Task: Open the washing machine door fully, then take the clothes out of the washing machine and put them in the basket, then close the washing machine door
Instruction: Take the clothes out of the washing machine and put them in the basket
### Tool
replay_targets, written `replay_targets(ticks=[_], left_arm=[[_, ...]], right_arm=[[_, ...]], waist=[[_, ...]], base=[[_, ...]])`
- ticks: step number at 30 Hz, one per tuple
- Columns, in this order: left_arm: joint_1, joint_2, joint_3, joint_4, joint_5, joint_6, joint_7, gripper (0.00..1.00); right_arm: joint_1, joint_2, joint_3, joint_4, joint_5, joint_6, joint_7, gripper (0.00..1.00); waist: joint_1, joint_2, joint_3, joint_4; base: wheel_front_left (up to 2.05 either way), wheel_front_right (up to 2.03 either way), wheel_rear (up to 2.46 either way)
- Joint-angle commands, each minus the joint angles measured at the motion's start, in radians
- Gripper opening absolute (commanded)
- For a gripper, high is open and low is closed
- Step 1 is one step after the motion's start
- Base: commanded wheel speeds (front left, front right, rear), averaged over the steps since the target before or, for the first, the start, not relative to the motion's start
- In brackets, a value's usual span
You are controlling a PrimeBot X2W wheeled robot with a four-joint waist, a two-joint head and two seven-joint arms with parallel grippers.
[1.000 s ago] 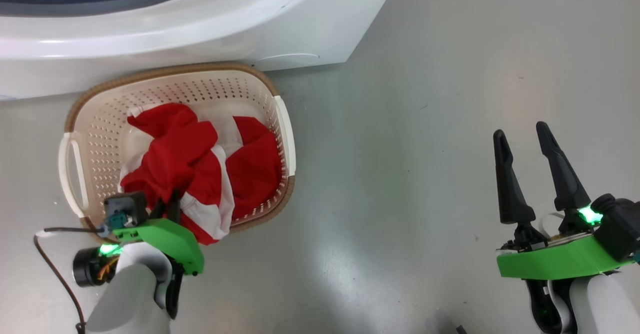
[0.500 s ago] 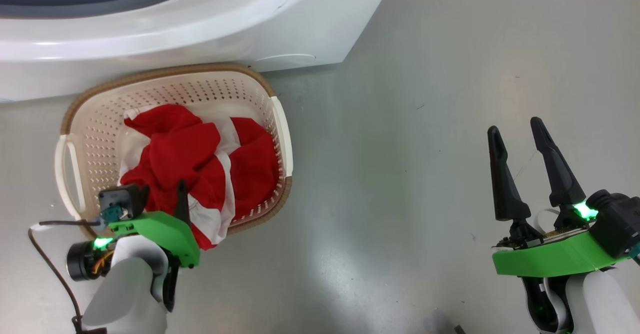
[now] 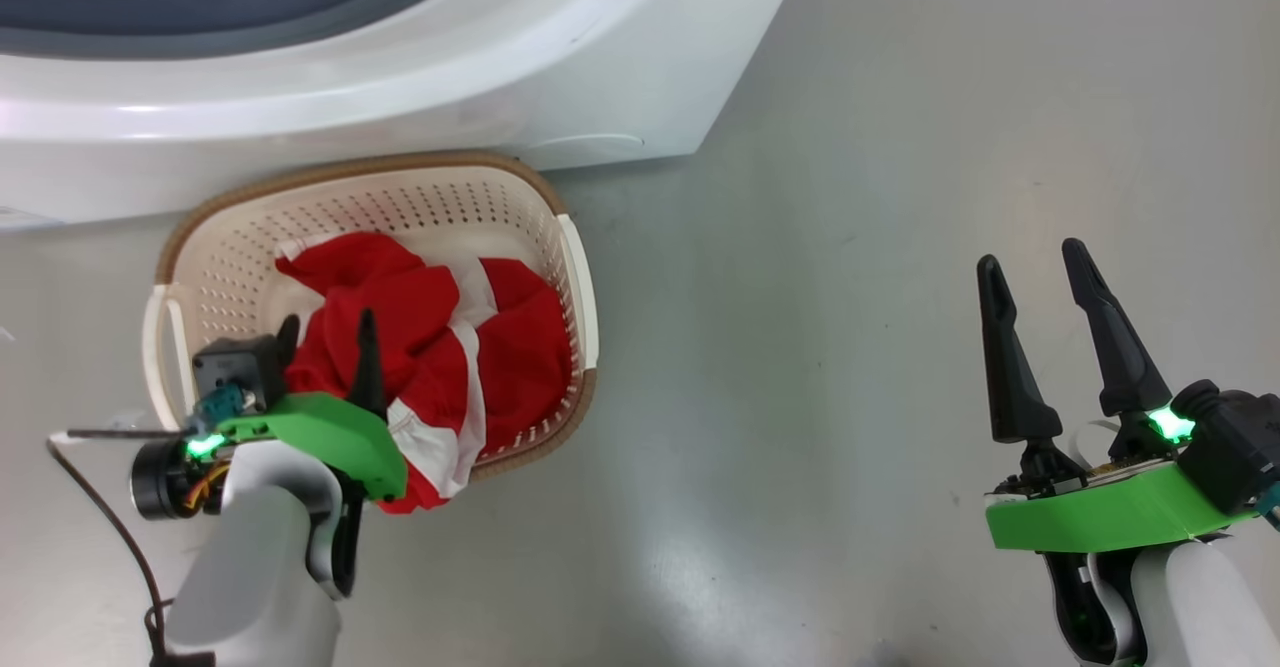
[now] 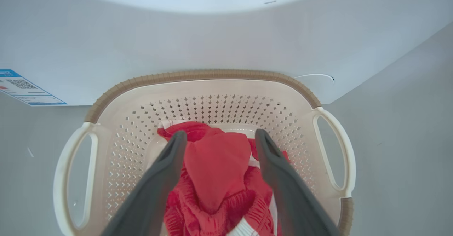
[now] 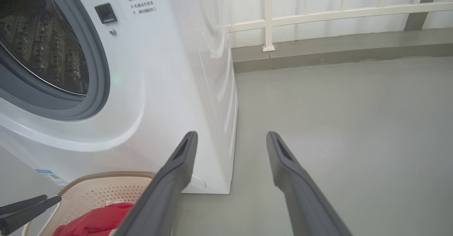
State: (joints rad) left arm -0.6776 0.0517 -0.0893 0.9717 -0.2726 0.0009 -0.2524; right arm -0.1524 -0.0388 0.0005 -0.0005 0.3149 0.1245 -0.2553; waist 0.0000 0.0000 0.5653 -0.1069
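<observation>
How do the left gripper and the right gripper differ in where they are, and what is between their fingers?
The left gripper hangs over the basket; the right gripper is over bare floor, apart from it. The left gripper's fingers have nothing between them; the right gripper's have nothing either. Both are open.

Premises: a laundry or utility area. Evidence: a white front-loading washing machine (image 5: pixel 170 87) stands directly on a bare grey floor (image 5: pixel 354 122). A white railing (image 5: pixel 268 13) runs along the back. A perforated basket (image 3: pixel 430 202) holding red clothes (image 3: pixel 400 317) sits against the machine's front.
</observation>
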Motion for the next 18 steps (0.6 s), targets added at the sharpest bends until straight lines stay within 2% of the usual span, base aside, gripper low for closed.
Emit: replay_targets(ticks=[1, 12, 18], left_arm=[[0.057, 0.025, 0.028, -0.052, 0.009, 0.008, -0.009, 1.00], [0.207, 0.004, 0.053, -0.395, 0.039, 0.023, -0.009, 1.00], [0.264, 0.000, 0.057, -0.484, 0.040, 0.020, -0.009, 1.00]], right_arm=[[0.007, -0.011, 0.015, -0.017, -0.001, 0.006, -0.006, 1.00], [0.024, -0.011, 0.013, 0.000, -0.015, 0.006, -0.006, 1.00], [0.030, -0.011, 0.012, 0.007, -0.027, 0.006, -0.006, 1.00]], waist=[[0.0000, 0.0000, -0.017, 0.008], [0.0000, 0.0000, -0.089, 0.030], [0.0000, 0.0000, -0.129, 0.035]], base=[[0.00, 0.00, 0.00], [0.00, 0.00, 0.00], [0.00, 0.00, 0.00]])
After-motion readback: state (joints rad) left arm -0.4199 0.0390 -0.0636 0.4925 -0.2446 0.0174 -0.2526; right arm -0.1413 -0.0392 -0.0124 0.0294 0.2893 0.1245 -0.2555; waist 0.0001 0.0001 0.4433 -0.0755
